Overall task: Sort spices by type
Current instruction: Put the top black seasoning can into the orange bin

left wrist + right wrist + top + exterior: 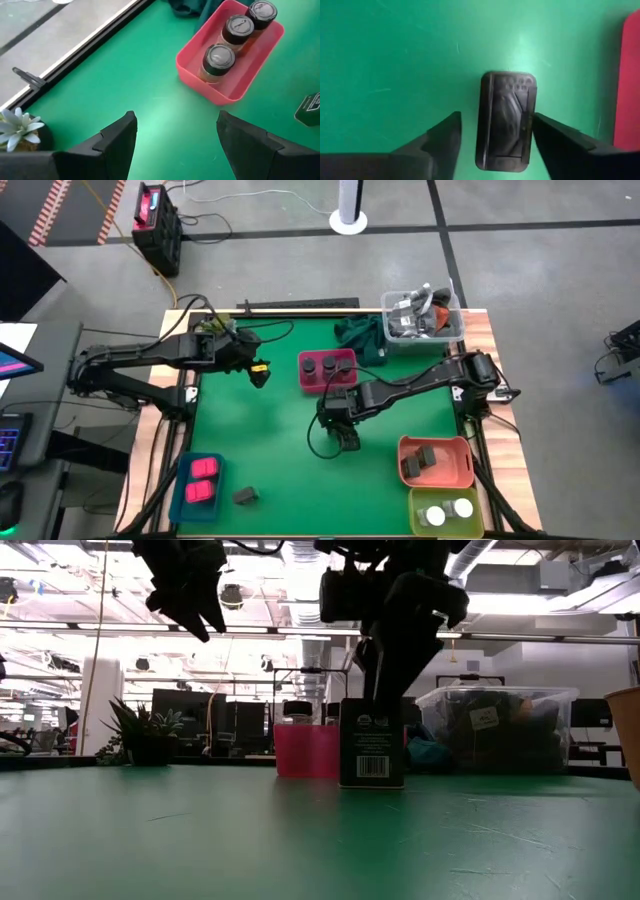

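A dark grey spice box (372, 745) stands upright on the green mat, its top (507, 120) facing my right gripper (496, 120). That gripper (345, 438) is open and points down from above, one finger on each side of the box's top. My left gripper (175, 145) hangs open above the mat at the far left (260, 370), with nothing between its fingers. Ahead of it sits a pink tray (197, 80) with three dark-capped jars (218, 59). My right gripper's one finger (555, 137) lies right at the box's broad side (532, 120); I cannot tell whether it touches. The other finger (445, 140) stands clear, with a strip of mat showing between it and the box. The box rests on its base on the mat.
An orange tray (435, 478) with dark boxes and a green tray (447, 525) with white-capped jars sit at the near right. A blue tray (180, 480) holds pink packets at the near left, a loose dark box (246, 496) beside it. A clear tub (423, 330) and dark cloth (360, 332) lie far right.
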You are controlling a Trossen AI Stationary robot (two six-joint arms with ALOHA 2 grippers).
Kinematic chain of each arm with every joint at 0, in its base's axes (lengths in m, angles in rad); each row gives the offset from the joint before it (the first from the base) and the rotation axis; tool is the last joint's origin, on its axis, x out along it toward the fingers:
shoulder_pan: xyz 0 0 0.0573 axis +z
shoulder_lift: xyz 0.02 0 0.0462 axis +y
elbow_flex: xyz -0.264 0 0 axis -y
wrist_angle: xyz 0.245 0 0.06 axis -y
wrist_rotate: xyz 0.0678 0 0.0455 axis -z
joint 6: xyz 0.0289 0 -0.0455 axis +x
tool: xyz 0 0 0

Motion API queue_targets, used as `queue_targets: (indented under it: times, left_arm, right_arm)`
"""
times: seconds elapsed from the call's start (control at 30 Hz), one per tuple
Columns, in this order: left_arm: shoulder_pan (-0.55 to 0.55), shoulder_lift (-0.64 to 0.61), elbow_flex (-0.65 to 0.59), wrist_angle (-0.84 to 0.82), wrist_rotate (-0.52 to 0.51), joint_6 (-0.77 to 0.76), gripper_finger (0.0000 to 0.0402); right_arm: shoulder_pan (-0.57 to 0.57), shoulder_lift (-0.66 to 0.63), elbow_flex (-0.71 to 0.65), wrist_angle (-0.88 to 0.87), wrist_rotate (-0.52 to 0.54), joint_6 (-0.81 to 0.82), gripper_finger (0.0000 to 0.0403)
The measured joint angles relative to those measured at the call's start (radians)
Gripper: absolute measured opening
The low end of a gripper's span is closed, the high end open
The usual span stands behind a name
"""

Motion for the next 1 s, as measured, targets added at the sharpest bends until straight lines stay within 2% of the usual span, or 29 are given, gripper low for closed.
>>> queue_targets:
  times: [0.2, 0.3, 0.43, 0.67, 0.87, 1.0]
  left_arm:
    - [0.000, 0.000, 0.000, 0.001, -0.042, 0.006, 0.0260]
    - [0.000, 0.001, 0.000, 0.009, -0.069, 0.006, 0.0260]
    - [0.000, 0.002, 0.000, 0.049, -0.101, 0.002, 0.0260]
    - [0.000, 0.003, 0.001, 0.099, -0.120, 0.050, 0.0260]
    - [0.001, 0.049, 0.002, 0.126, -0.156, 0.096, 0.0260]
    - [0.001, 0.109, 0.002, 0.199, -0.158, 0.131, 0.0260]
  right_arm:
    - [-0.012, -0.002, 0.000, 0.000, -0.001, 0.029, 0.0180]
    - [-0.023, -0.002, 0.000, -0.002, -0.003, 0.058, 0.0154]
    - [-0.034, -0.002, 0.000, -0.009, -0.005, 0.091, 0.0154]
    - [-0.044, -0.021, -0.001, -0.117, -0.006, 0.168, 0.0190]
    - [-0.028, -0.066, -0.001, -0.224, -0.005, 0.248, 0.0155]
    - [-0.003, -0.139, -0.001, -0.263, -0.005, 0.340, 0.0156]
